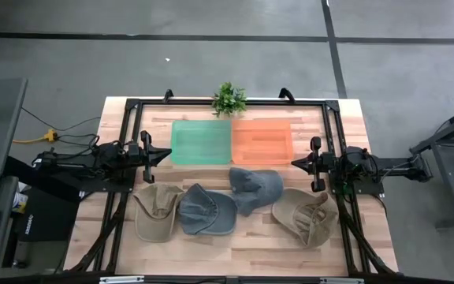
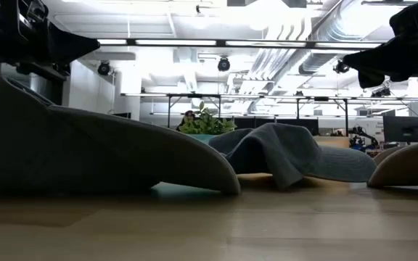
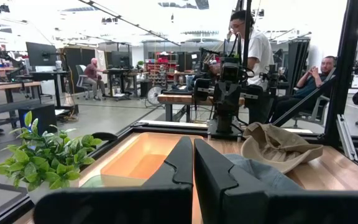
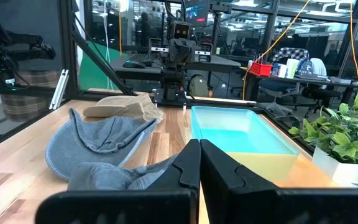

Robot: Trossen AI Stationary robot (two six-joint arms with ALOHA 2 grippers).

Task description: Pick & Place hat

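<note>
High view gives us the wooden bench [image 1: 243, 252] with four hats in a row along its near half, all on the near side of the green tray [image 1: 200, 142], which sits flush against the orange tray [image 1: 262, 141]. Nearest the green tray's left end lies a tan hat [image 1: 156, 211], touching a blue-grey hat [image 1: 206, 211]; a second blue-grey hat [image 1: 255, 188] lies just near of the orange tray, and a second tan hat [image 1: 304, 214] sits further right. We see the left tool [image 1: 164, 154] hovering left of the green tray, fingers together and empty; the right tool [image 1: 297, 162] hovers right of the orange tray, likewise pressed together. A small plant [image 1: 228, 99] stands behind both trays.
</note>
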